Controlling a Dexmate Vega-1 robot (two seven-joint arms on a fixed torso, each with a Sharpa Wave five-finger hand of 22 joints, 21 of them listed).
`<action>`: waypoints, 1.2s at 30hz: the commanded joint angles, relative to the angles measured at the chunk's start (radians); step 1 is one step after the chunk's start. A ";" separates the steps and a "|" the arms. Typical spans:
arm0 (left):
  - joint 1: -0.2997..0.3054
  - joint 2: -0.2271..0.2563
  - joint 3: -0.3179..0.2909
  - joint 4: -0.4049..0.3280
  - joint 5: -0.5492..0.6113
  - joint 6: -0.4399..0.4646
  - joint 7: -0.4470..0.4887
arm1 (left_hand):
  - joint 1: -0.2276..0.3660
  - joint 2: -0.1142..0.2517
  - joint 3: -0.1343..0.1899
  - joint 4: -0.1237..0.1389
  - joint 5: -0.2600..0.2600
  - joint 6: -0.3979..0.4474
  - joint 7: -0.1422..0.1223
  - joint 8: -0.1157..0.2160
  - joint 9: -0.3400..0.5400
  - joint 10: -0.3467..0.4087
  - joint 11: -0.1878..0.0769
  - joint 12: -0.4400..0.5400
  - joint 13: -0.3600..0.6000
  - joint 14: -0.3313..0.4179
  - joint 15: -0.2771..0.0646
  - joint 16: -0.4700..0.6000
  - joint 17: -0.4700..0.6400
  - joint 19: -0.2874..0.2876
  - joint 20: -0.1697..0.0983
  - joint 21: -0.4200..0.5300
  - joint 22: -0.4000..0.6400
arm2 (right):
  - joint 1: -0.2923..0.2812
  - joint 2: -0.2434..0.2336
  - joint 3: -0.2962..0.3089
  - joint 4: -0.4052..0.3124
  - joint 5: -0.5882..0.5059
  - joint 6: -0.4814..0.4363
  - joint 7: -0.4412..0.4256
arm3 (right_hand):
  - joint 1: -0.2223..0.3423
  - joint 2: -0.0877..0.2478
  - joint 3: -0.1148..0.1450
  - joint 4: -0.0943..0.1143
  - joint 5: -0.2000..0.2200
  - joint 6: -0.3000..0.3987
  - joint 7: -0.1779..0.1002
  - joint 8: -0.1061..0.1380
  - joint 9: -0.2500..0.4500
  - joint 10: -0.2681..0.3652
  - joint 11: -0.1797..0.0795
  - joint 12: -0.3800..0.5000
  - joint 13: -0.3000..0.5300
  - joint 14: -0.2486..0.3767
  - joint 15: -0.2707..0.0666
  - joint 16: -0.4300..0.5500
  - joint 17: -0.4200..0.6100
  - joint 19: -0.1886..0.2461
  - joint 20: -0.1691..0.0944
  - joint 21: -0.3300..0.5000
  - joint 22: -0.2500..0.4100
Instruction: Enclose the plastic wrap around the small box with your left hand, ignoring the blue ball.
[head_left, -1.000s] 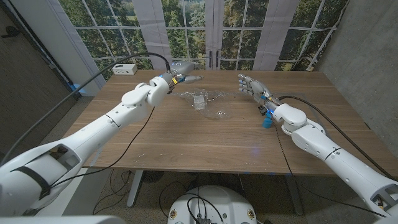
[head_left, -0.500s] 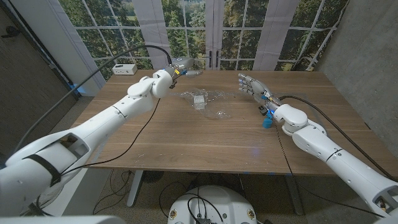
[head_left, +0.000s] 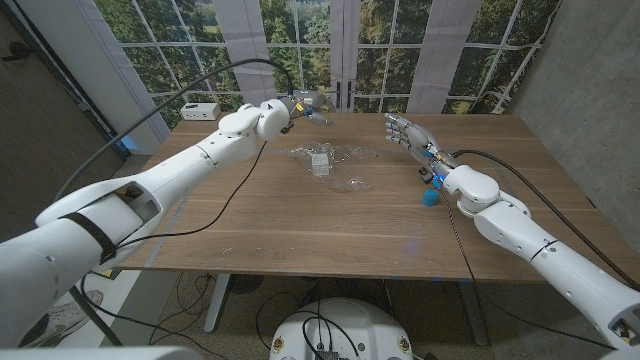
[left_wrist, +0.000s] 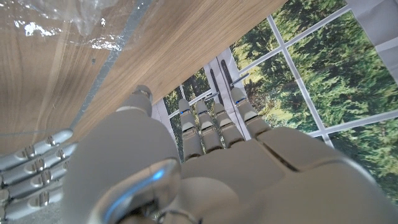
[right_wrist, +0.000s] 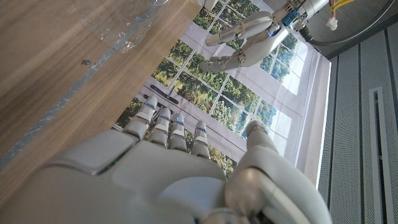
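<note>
The left hand (head_left: 311, 107) is raised empty, fingers extended, beyond the far edge of the plastic wrap (head_left: 335, 163) spread mid-table with the small box (head_left: 320, 161) on it; the right hand (head_left: 404, 131) is open, blue ball (head_left: 429, 197) near-right.

Small box (head_left: 320, 160) on plastic wrap (head_left: 345, 153), ball (head_left: 429, 197) right.

The small pale box (head_left: 321, 161) sat on a crinkled, clear sheet of plastic wrap (head_left: 340, 166) spread loosely open on the wooden table toward its far middle, while the blue ball (head_left: 429, 196) lay well apart near the right side.
</note>
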 joint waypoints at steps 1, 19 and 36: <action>-0.117 -0.062 0.100 0.120 0.053 -0.058 -0.089 | 0.006 -0.016 0.001 -0.013 -0.006 0.002 -0.007 -0.002 0.002 -0.013 0.002 -0.006 -0.002 -0.016 0.008 -0.002 0.000 -0.002 -0.002 -0.001 0.003 | 0.004 -0.005 0.001 -0.024 -0.034 0.035 0.006 | 0.006 -0.001 -0.006 -0.002 0.000 0.008 -0.002 0.001 0.002 0.005 0.005 -0.002 0.001 0.005 0.004 0.003 0.003 0.004 0.010 0.007 0.003; -0.220 -0.193 0.217 0.336 0.084 -0.125 -0.056 | 0.046 0.000 0.008 -0.047 -0.010 0.019 -0.021 -0.002 0.004 -0.013 -0.007 0.001 -0.006 -0.018 0.008 0.009 0.001 0.006 -0.005 -0.003 0.002 | 0.013 -0.012 -0.004 -0.025 -0.042 0.048 0.038 | 0.007 -0.002 -0.006 -0.003 0.000 0.012 -0.004 0.002 0.002 0.009 0.005 -0.001 0.001 0.007 0.005 0.003 0.002 0.007 0.009 0.007 0.002; -0.315 -0.373 0.336 0.670 0.045 -0.199 0.015 | 0.050 0.004 0.001 -0.055 -0.016 0.029 -0.022 -0.001 0.005 -0.010 -0.010 0.006 -0.007 -0.014 0.002 0.014 0.001 0.014 -0.017 -0.003 0.003 | 0.025 -0.039 -0.008 -0.041 -0.046 0.041 0.082 | 0.006 -0.003 -0.007 -0.003 0.000 0.015 -0.003 0.003 0.002 0.011 0.008 -0.001 0.001 0.009 0.006 0.003 0.002 0.006 0.010 0.007 0.002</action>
